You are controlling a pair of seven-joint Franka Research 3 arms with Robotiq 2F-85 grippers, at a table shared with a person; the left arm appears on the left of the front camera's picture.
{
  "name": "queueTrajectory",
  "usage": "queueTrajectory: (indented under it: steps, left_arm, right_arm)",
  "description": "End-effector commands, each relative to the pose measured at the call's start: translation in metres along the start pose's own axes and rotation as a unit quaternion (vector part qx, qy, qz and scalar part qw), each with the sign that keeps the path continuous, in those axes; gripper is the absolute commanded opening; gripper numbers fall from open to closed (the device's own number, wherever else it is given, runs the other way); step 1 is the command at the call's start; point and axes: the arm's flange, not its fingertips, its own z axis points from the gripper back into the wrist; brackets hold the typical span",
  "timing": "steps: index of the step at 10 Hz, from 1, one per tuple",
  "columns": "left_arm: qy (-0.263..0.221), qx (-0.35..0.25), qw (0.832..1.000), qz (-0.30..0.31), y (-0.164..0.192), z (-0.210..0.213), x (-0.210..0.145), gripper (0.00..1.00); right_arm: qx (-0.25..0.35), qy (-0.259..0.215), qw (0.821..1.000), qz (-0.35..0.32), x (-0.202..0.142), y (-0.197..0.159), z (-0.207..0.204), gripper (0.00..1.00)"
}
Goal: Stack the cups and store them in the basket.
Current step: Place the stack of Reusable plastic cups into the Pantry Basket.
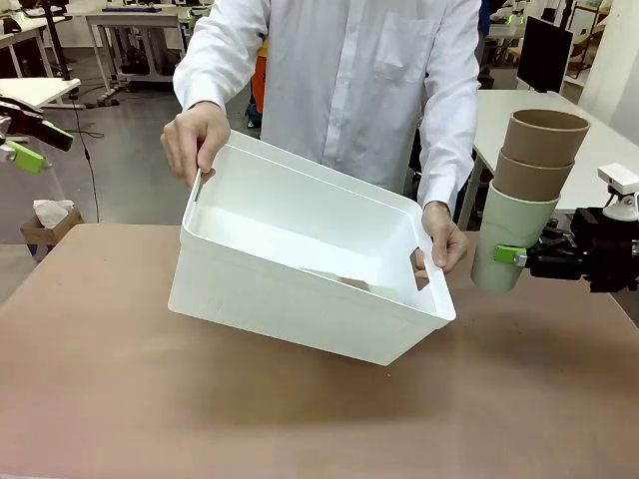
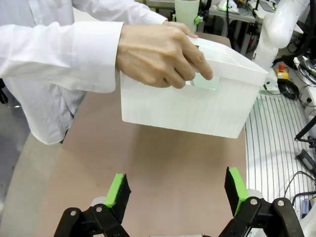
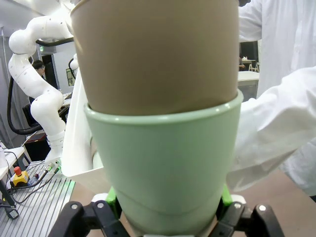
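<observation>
White rectangular basket [image 1: 300, 269] with cut-out handles, held tilted above the table, open side facing up, stack of three cups [image 1: 527, 195] to its right, mint green one outermost, two tan-brown nested inside, leaning slightly

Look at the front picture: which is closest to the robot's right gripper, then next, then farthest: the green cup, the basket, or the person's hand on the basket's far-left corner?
1. The green cup, clamped in the right gripper at picture right.
2. The basket, tilted in the middle.
3. The person's hand, on the basket's far-left corner.
</observation>
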Motion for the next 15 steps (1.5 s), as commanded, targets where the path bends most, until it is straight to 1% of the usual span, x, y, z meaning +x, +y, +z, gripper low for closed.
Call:
queueTrajectory:
  steps: [1,4,5,6,8,10,13,15]
  left_arm:
    - [0.004,0.003,1.0,0.003,-0.001,0.0,0.002,1.0]
    - [0.004,0.003,1.0,0.003,-0.001,0.0,0.002,1.0]
    - [0.004,0.003,1.0,0.003,-0.001,0.0,0.002,1.0]
    - [0.004,0.003,1.0,0.003,-0.001,0.0,0.002,1.0]
    - [0.004,0.003,1.0,0.003,-0.001,0.0,0.002,1.0]
    - [0.004,0.003,1.0,0.003,-0.001,0.0,0.002,1.0]
    - [0.004,0.003,1.0,0.003,-0.001,0.0,0.002,1.0]
    - [0.004,0.003,1.0,0.003,-0.001,0.0,0.002,1.0]
  right_arm:
    - [0.001,-0.001,1.0,0.003,0.006,0.001,-0.001,0.86]
    - [0.001,-0.001,1.0,0.003,0.006,0.001,-0.001,0.86]
    - [0.0,0.0,1.0,0.0,0.0,0.0,0.0,0.86]
    - [-0.022,0.014,1.0,0.007,0.016,0.007,0.001,0.86]
    - [-0.044,0.02,0.999,0.018,0.058,0.024,0.004,0.86]
    - [-0.068,0.056,0.996,0.021,0.101,0.04,-0.004,0.86]
    - [-0.1,0.121,0.987,0.035,0.15,0.056,-0.04,0.86]
    - [-0.11,0.178,0.976,0.067,0.165,0.061,-0.08,0.86]
